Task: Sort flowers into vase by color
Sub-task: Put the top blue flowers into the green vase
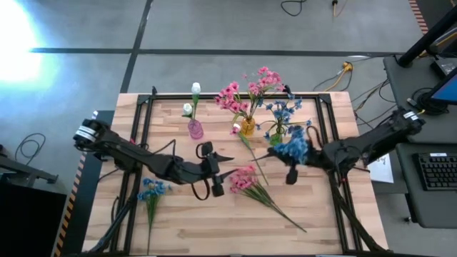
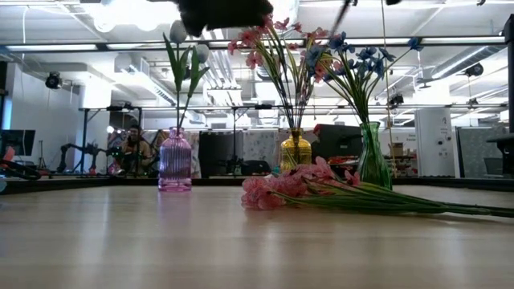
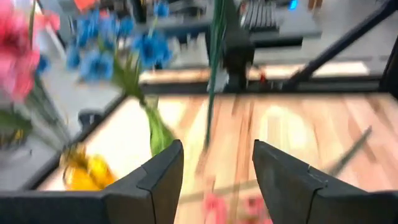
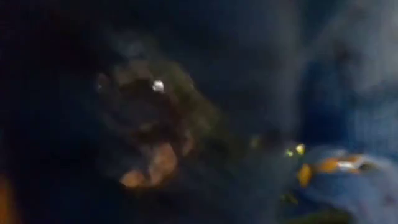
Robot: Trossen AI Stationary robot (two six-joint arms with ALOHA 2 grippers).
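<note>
Three vases stand at the far middle: a purple one with white buds, a yellow one with pink blossoms, and a green one with blue blossoms. Pink flowers lie flat on the table, as does a blue flower near the left. My right gripper is beside the green vase, shut on a blue flower. My left gripper hovers open just left of the lying pink flowers, its fingers pointing right. My right gripper holds the blue flower lifted clear of the table. Its blossom cluster sits up against the wrist and fills the right wrist view. Its thin green stem hangs down past the fingers. The gripper's own body hides where the fingers meet the stem.
A single bud on a long stem lies on the table between the yellow vase and the pink flowers. Black frame rails run along the table's left, right and far sides. Bare wood lies toward the near edge.
</note>
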